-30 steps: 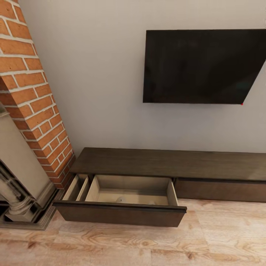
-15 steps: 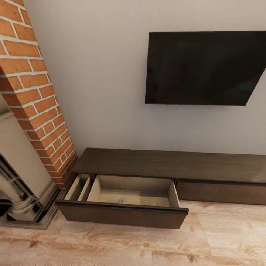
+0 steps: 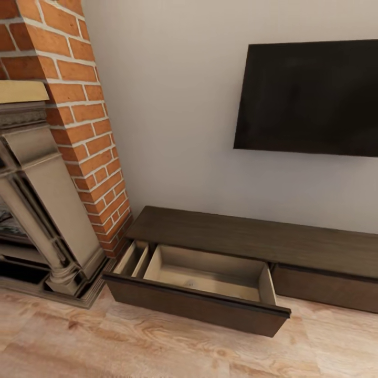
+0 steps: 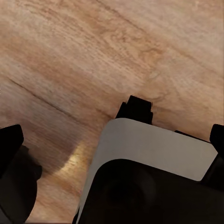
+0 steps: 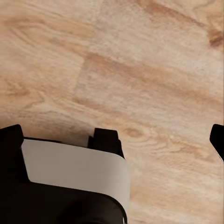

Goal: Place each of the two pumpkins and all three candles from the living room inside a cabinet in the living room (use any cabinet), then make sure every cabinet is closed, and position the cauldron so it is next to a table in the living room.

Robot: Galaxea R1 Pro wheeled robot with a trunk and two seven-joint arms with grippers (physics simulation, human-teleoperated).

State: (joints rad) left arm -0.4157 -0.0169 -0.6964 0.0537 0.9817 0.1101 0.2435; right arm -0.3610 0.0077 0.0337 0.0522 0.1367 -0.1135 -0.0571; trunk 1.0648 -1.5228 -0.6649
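Note:
The long dark brown cabinet (image 3: 252, 239) stands against the wall in the head view. Its left drawer (image 3: 210, 270) is pulled out and shows a pale beige inside. A small pale rounded shape (image 3: 190, 284) lies low behind the drawer front; I cannot tell whether it is a candle. The drawer to its right (image 3: 325, 289) is shut. The pumpkins, the cauldron and the table are out of view. My left gripper (image 4: 114, 138) and right gripper (image 5: 114, 136) hang open over the wooden floor, nothing between their fingers.
An ornate beige-and-black fireplace (image 3: 47, 210) with a brick chimney (image 3: 89, 131) stands left of the cabinet. A black TV (image 3: 310, 94) hangs on the wall above it. Wooden floor (image 3: 105, 346) lies in front of the open drawer.
The head camera has moved: the fireplace now takes more of the left and the TV sits further right. The drawer stays open and nothing in the room has moved.

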